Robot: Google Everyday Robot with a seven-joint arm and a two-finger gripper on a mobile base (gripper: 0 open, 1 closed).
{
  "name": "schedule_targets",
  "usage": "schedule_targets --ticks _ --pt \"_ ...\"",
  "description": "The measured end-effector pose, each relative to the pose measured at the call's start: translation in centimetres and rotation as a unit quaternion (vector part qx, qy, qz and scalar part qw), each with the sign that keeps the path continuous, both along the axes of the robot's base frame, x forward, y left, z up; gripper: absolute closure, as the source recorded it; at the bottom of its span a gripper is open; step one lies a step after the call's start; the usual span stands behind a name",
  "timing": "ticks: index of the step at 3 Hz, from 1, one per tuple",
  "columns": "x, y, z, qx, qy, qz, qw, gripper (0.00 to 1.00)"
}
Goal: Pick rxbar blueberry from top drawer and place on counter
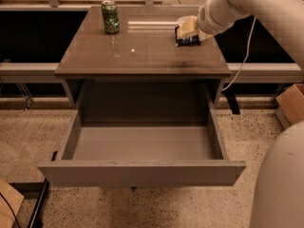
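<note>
Yellowish two-finger gripper (186, 31) is releasing the dark navy-blue snack bar (188, 41) at the glossy brown counter's (142, 56) back right, hiding most of it. Can't tell if it's touching down.

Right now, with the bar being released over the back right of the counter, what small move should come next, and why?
Probably finish opening the gripper and lift away. It is releasing the rxbar blueberry close over the counter at its right rear, well apart from the green can. The bar is already out of the open top drawer.
</note>
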State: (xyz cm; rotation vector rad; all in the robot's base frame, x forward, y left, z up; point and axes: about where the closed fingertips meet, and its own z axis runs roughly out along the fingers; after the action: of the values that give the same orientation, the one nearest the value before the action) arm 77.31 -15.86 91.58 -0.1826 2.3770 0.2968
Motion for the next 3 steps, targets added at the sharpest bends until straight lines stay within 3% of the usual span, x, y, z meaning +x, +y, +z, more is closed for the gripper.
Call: schedule_targets --ticks 3 --pt "0.18 0.52 -0.80 0.000 0.006 0.004 1.0000 0.03"
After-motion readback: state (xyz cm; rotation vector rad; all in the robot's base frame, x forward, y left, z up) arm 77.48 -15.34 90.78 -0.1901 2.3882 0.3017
